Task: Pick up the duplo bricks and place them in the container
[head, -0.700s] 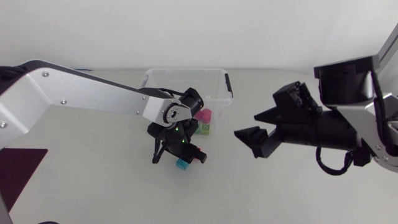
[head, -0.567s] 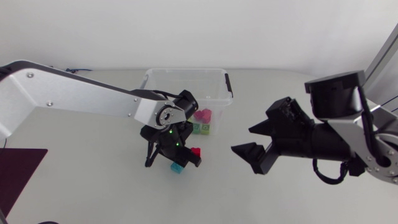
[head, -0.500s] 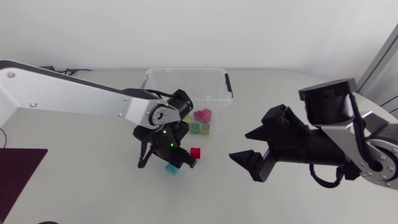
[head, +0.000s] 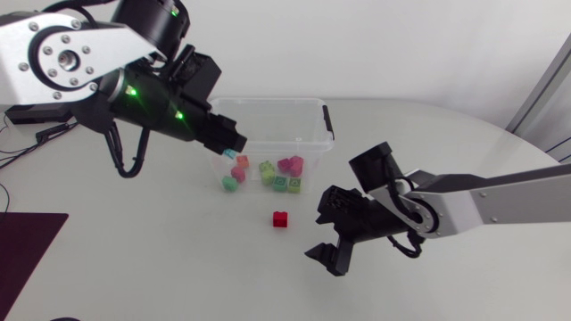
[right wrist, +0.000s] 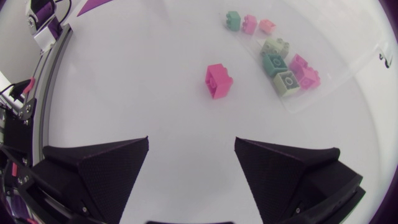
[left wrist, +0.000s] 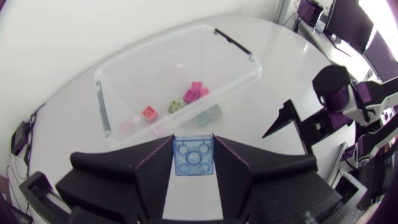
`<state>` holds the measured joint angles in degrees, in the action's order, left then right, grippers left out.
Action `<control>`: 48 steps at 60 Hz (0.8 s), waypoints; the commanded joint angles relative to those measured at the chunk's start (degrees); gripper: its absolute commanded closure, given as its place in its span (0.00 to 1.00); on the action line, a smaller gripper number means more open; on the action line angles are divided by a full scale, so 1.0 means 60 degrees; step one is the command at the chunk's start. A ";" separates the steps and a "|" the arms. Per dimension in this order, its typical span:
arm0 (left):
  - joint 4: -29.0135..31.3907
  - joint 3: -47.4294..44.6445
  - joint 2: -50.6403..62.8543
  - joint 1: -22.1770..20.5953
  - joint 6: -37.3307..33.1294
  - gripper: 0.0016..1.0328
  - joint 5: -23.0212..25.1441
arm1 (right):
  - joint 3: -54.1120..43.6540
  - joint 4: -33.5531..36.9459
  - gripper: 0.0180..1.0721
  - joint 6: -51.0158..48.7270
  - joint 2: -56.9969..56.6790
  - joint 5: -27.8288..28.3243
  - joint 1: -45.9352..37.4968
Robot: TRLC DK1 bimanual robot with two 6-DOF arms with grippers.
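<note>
My left gripper (head: 231,145) is raised over the left part of the clear plastic container (head: 268,101). It is shut on a translucent blue brick (left wrist: 193,155), which shows as a teal spot (head: 239,161) at the fingertips in the head view. In the left wrist view the container (left wrist: 249,60) lies below and ahead of it. Several bricks lie in the container: pink (head: 231,182), green (head: 266,168), magenta (head: 289,164). A red brick (head: 280,218) lies on the table in front of the container. My right gripper (head: 323,230) stands open just right of it; the right wrist view shows the brick (right wrist: 218,81) ahead of the fingers.
The container's black lid clip (head: 327,121) sits on its right rim. A dark mat (head: 27,245) lies at the table's front left corner. In the left wrist view my right arm (left wrist: 326,115) shows beyond the container.
The left arm has lifted the blue brick off the table and carried it up and back over the container. The right arm has come down and left toward the red brick.
</note>
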<state>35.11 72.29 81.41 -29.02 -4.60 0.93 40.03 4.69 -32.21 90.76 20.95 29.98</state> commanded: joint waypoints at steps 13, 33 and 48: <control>-0.2029 0.0446 0.0451 0.0529 -0.0156 0.76 -0.0008 | 0.1707 -0.0049 0.05 -0.0316 0.1880 -0.0064 0.0336; -0.3084 0.1311 0.2267 0.0646 -0.0053 0.76 0.0006 | 0.3304 0.0390 0.07 -0.0228 0.3110 -0.0518 0.0629; -0.3172 0.1985 0.3556 0.0588 0.0034 0.60 0.0153 | 0.3729 0.1123 0.25 -0.0418 0.3213 -0.0621 0.0702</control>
<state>16.73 81.93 100.73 -25.56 -4.73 1.41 61.19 9.76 -33.17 108.47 17.69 33.45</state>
